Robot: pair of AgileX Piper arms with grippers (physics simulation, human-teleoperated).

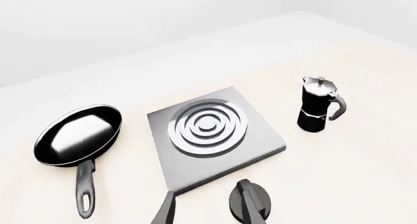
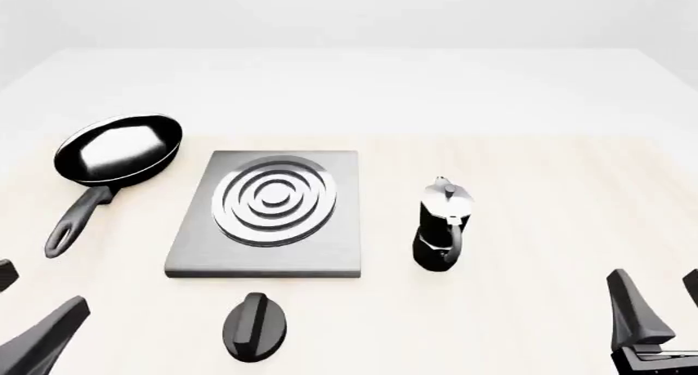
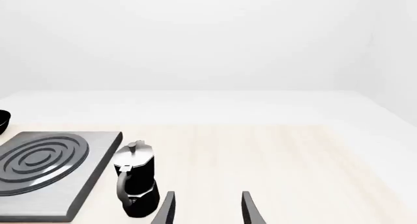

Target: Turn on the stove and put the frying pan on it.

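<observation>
1. Left gripper (image 2: 24,330): low at the near left edge of the front view, jaws spread, holding nothing, clear of every item.

2. Frying pan (image 2: 118,149): far left of the table (image 2: 524,195), flat on the surface, glossy inside up, handle (image 2: 74,221) running back toward the arms' side. It sits just beside the stove's left edge, not touching it and not on it.

3. Stove (image 2: 268,214): grey square plate, centre-left, ring burner (image 2: 273,198) bare.

4. Knob (image 2: 254,326): small black disc with a raised ridge, on the table just in front of the stove's near edge. The left wrist view shows it close under the left fingers, untouched.

5. Moka pot (image 2: 440,225): upright, right of the stove, apart from it. No part in the task.

6. Right gripper (image 2: 655,314): near right corner, jaws spread, empty, well apart from the task items.

Step in hand, as judged: the opening one, neither knob turned nor pan placed. The next move likely calls for the left gripper to descend over the knob, close across its ridge and rotate it. The pan lift would follow.
</observation>
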